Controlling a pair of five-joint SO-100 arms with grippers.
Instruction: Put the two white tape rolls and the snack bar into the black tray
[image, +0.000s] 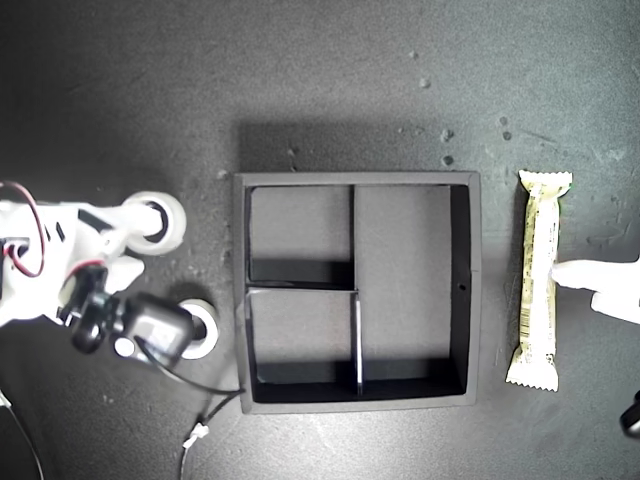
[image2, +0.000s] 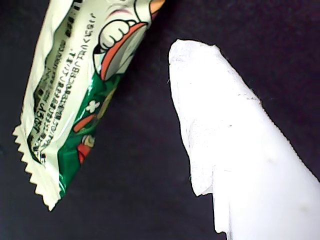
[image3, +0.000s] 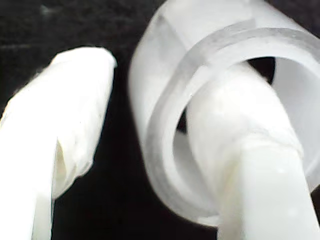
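Observation:
The black tray (image: 475, 290) sits in the middle of the exterior view with nothing in its compartments. The snack bar (image: 538, 280) (image2: 75, 90) lies flat along the tray's right side in that view. My first gripper (image: 562, 272) is open; its one visible finger (image2: 220, 125) has its tip at the bar's outer edge. At the exterior view's left, one white tape roll (image: 178, 225) (image3: 165, 125) lies flat. My second gripper (image: 140, 242) (image3: 150, 85) is open, one finger down the hole and the other outside the wall. A second white tape roll (image: 208, 318) lies nearer the tray, partly hidden by that arm.
Everything rests on a dark mat with pale specks (image: 447, 135) behind the tray. A black cable (image: 205, 400) trails from the second arm toward the tray's near left corner in the exterior view. Red wires (image: 35, 230) loop at that view's left edge.

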